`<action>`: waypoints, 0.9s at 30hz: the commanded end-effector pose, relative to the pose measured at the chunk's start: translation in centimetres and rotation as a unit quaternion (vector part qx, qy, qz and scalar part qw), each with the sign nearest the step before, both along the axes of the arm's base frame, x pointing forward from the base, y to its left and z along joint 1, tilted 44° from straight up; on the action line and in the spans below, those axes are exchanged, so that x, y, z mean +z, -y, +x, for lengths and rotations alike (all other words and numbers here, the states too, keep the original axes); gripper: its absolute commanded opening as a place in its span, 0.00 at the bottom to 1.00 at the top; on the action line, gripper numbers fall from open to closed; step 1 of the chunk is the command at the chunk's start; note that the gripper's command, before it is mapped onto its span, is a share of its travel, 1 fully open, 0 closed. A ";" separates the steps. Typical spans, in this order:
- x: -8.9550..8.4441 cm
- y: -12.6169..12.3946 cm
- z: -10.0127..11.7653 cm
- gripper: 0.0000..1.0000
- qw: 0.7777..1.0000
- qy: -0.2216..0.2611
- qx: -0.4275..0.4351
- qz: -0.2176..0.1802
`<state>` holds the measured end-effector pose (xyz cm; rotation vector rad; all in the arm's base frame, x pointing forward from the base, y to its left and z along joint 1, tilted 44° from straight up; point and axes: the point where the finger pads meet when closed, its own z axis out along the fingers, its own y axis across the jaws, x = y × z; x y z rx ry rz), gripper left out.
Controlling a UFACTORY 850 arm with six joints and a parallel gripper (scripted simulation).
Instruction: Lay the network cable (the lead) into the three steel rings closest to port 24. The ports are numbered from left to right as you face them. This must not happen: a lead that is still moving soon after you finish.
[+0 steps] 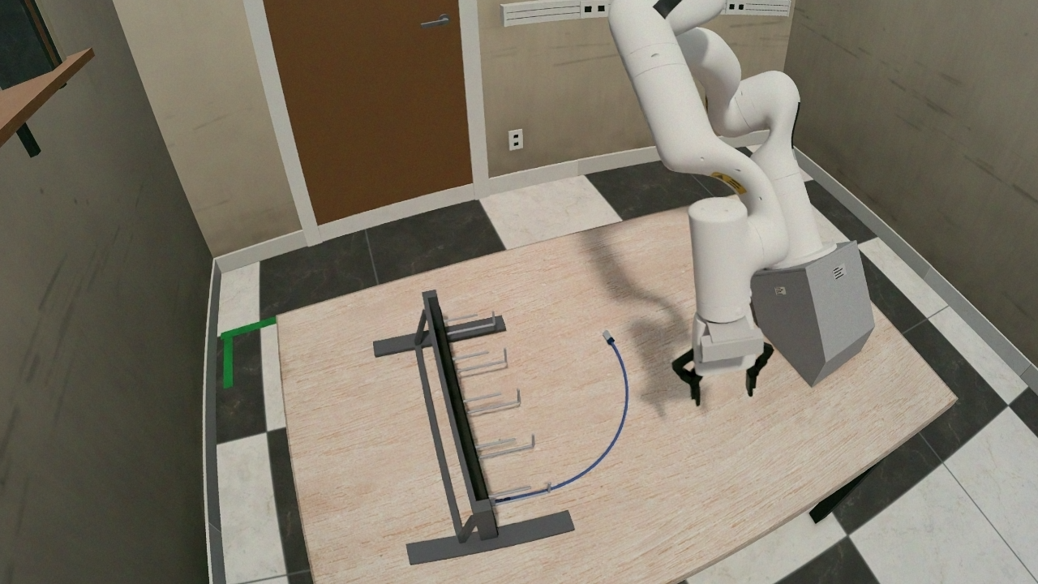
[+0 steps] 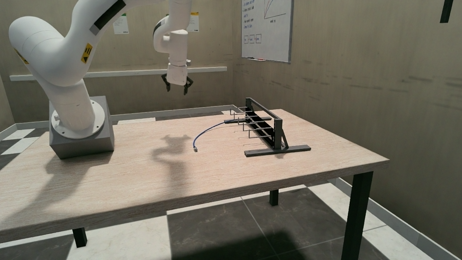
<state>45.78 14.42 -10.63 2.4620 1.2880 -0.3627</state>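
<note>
A thin blue network cable [image 1: 625,384] [image 2: 209,129] lies in a curve on the wooden table [image 1: 726,493] [image 2: 129,181]. One end runs to the near end of the dark patch-panel rack [image 1: 453,392] [image 2: 277,135] as seen from the top view. Its free plug [image 1: 608,335] [image 2: 195,148] lies loose on the table. Several steel rings [image 1: 518,399] stick out from the panel's front toward the cable. My gripper [image 1: 723,392] [image 2: 176,90] is open and empty. It hangs high above the table, on the robot-base side of the cable.
The robot's grey base [image 1: 820,319] [image 2: 80,142] stands on the table's end, away from the rack. The rack's flat feet [image 1: 493,541] [image 2: 277,150] stretch across the table. Walls enclose the room.
</note>
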 end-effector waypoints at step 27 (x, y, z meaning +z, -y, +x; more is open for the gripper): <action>12.6 19.7 0.9 0.00 0.982 -0.046 0.088 -0.163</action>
